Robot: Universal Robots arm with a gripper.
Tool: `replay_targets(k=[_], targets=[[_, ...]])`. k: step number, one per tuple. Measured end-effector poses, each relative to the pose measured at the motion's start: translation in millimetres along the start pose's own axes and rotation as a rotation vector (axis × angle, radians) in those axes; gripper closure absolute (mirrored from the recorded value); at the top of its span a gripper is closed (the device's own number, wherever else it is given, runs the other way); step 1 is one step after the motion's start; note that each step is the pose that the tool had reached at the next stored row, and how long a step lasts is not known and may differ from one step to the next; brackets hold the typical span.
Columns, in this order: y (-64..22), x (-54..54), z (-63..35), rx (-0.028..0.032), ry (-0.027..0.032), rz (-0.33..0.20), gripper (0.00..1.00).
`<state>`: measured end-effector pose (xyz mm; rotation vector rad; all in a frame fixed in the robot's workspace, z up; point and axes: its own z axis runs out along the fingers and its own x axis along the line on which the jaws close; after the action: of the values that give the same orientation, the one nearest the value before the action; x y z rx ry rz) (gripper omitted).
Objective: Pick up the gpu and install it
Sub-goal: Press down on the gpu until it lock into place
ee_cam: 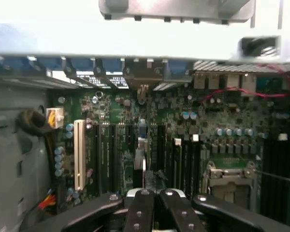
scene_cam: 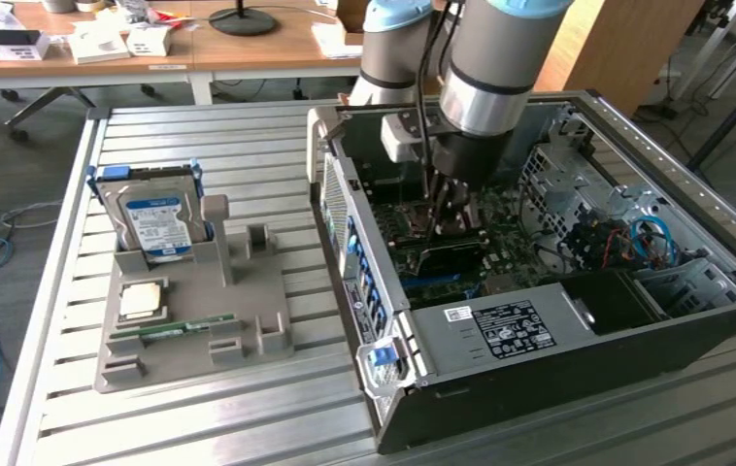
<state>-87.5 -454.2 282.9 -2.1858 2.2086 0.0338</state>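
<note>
1. The gripper (ee_cam: 154, 203) is reaching down inside the open computer case (scene_cam: 679, 320), its fingers (ee_cam: 140, 212) pressed together.
2. In the wrist view, a thin card edge, apparently the gpu (ee_cam: 140, 159), is standing upright just beyond the fingertips, lined up with the dark expansion slots (ee_cam: 111, 154) on the motherboard (ee_cam: 208, 116). Whether the fingers are pinching it I cannot tell.
3. The parts holder (scene_cam: 193, 335), with the hard drive (scene_cam: 154, 218) and RAM stick (scene_cam: 174, 328), is sitting well away from the gripper, outside the case.
4. The step in hand looks like installing: seating the card. Finishing it calls for straight, even pressure into the slot.
</note>
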Motion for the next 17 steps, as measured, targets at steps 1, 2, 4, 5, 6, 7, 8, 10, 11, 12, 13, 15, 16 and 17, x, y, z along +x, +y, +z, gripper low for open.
replay_targets(k=[1,2,4,5,6,7,8,10,11,12,13,15,16,17], targets=[[-0.1,-0.2,-4.4,0.0001,-0.0002,0.000,0.89],[-0.2,-1.0,-20.6,0.0001,-0.0001,0.001,0.89],[-0.2,-1.1,-20.6,0.0001,-0.0003,0.001,0.89],[-0.2,-1.1,-20.6,0.0002,-0.0005,0.001,0.89],[-0.2,-1.1,-20.6,0.0002,-0.0004,0.001,0.89],[-0.2,-1.1,-20.7,0.0001,-0.0002,0.001,0.89],[-0.2,-1.1,-20.6,0.0002,-0.0004,0.001,0.89],[-0.2,-1.1,-20.7,0.0001,-0.0002,0.001,0.89],[-0.2,-1.1,-20.6,0.0002,-0.0003,0.001,0.89],[-0.2,-1.1,-20.6,0.0002,-0.0003,0.001,0.89],[-0.2,-1.1,-20.6,0.0002,-0.0002,0.001,0.89],[-0.2,-1.1,-20.6,0.0002,-0.0003,0.001,0.89],[-0.2,-1.1,-20.7,0.0001,-0.0002,0.001,0.89],[-0.2,-1.1,-20.7,0.0002,-0.0002,0.001,0.89]])
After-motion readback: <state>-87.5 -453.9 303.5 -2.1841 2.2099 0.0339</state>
